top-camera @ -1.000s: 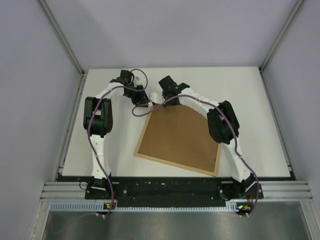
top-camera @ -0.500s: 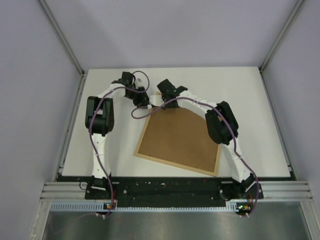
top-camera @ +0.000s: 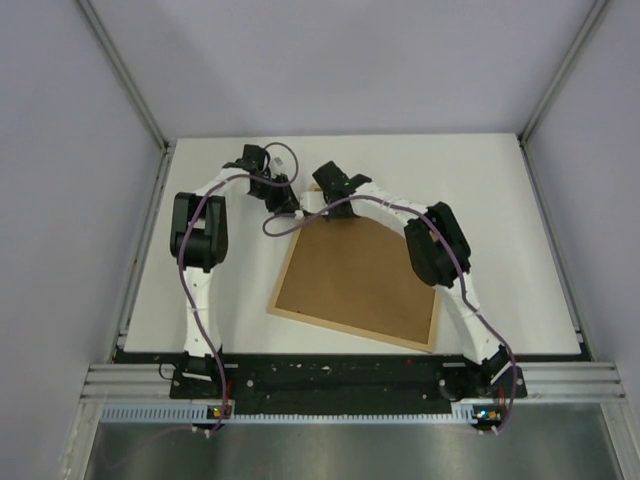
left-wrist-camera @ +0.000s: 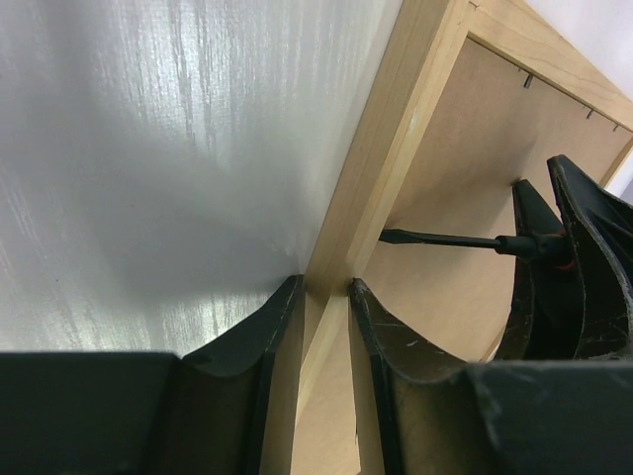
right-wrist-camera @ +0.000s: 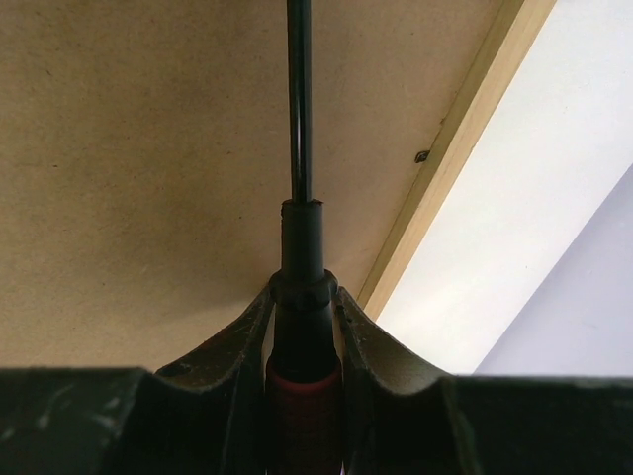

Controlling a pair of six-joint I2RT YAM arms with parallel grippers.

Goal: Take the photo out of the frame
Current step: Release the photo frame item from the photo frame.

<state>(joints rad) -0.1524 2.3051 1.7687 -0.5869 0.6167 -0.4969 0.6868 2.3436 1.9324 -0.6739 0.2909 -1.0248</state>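
Note:
The frame (top-camera: 350, 332) lies face down on the table, so its brown backing board (top-camera: 360, 280) faces up. The photo is hidden under the board. My left gripper (top-camera: 290, 207) is at the frame's far left corner, shut on the pale wooden rim (left-wrist-camera: 381, 168), one finger on each side (left-wrist-camera: 326, 287). My right gripper (top-camera: 335, 203) is shut on a black screwdriver with a red collar (right-wrist-camera: 299, 99). Its tip (left-wrist-camera: 391, 236) reaches the inner edge of the rim near that corner, just over the board (right-wrist-camera: 148, 148).
Small metal retaining tabs (right-wrist-camera: 421, 155) sit along the rim's inner edge. The white table (top-camera: 500, 200) extends right and beyond the frame. Grey walls and aluminium posts (top-camera: 125, 80) enclose the table. The right arm crosses over the frame's far end.
The right arm has drifted slightly left and the screwdriver has moved closer to the corner. The left gripper has stayed on the rim. The frame has barely moved.

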